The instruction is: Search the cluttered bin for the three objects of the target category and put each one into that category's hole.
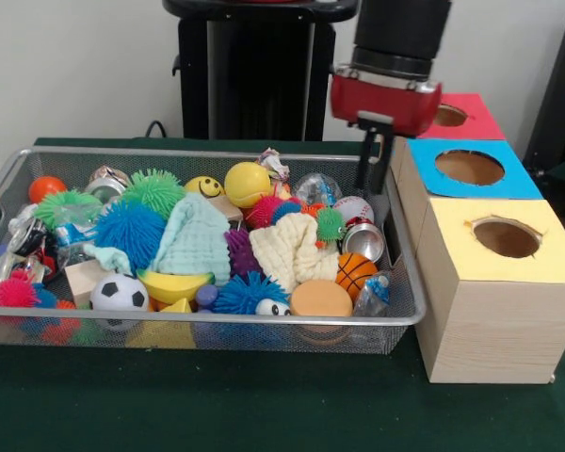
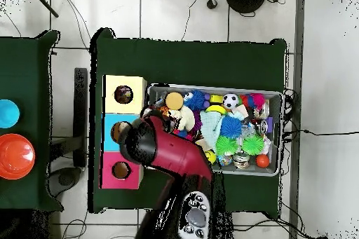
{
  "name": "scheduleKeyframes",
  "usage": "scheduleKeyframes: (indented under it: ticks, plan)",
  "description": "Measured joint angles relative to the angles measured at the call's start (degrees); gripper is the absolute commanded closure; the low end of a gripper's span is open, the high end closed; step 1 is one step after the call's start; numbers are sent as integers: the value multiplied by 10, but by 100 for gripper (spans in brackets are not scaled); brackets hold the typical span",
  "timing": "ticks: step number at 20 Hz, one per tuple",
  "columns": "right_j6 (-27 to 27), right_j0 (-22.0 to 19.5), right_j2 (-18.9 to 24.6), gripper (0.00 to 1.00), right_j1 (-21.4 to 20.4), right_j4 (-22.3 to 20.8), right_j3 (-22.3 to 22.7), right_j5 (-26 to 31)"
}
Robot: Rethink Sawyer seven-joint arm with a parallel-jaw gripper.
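Gripper point(image 1: 370, 169) hangs over the bin's point(image 1: 217, 153) box-side end; fingers are empty, but whether they are open or closed cannot be determined. Green cloth table point(image 1: 264, 405), tiled floor point(image 2: 175, 12). A multicoloured wad point(image 1: 273, 165) lies at the far rim, near the gripper; yellow-topped box's hole point(image 1: 506, 237) nearby.

Lighting is bright, even and diffuse from above. Soft shadows fall on the green worktop point(image 1: 264, 405) beneath the bin point(image 1: 407, 315). Front view is slightly soft; no strong glare.
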Motion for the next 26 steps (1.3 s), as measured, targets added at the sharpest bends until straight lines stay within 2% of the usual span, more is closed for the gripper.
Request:
scheduleKeyframes:
  ticks: [2,5,6,9,10,21,22,26]
  plan:
    - [0,-47,23,100,-3,-44,21,-40]
    - [0,-70,32,100,-2,-70,31,-62]
    - [0,-92,41,100,-1,-101,41,-85]
    - [0,-106,49,100,-1,-125,50,-98]
    - [0,-114,53,100,-2,-145,59,-105]
    - [0,-115,70,100,-3,-210,94,-110]
    - [0,-115,72,0,-3,-213,96,-110]
    - [0,-116,83,0,-2,-232,100,-121]
